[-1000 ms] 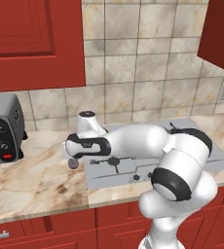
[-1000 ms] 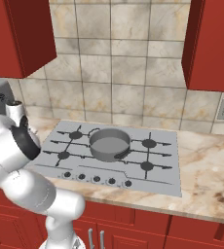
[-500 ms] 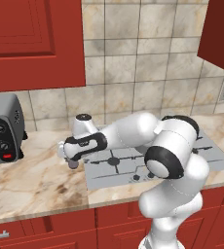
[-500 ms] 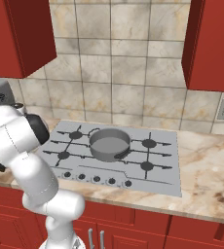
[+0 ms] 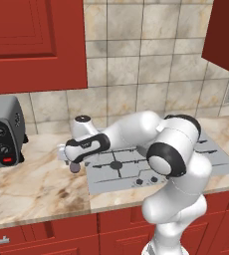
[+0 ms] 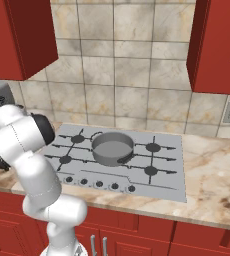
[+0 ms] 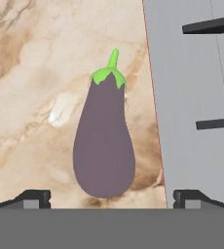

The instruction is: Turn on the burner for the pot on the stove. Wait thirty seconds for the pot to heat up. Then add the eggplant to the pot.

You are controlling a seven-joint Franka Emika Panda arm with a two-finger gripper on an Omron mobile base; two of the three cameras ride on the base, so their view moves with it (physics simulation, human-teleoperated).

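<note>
Hand view: my gripper (image 7: 105, 198) hovered over eggplant (image 7: 104, 141), fingers wide apart, nothing held. Eggplant lay on marble counter (image 7: 31, 97), just beside stove (image 7: 192, 87) edge. Left base view: toaster oven (image 5: 2, 134) at far left. Right base view: pot (image 6: 112, 148) sat on stove centre, well apart from eggplant.

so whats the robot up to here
The arm is reaching left of the stove, with its open tool poised over the eggplant lying on the marble counter. Nothing is held yet. The pot sits on the stove, with nothing visible in it.
</note>
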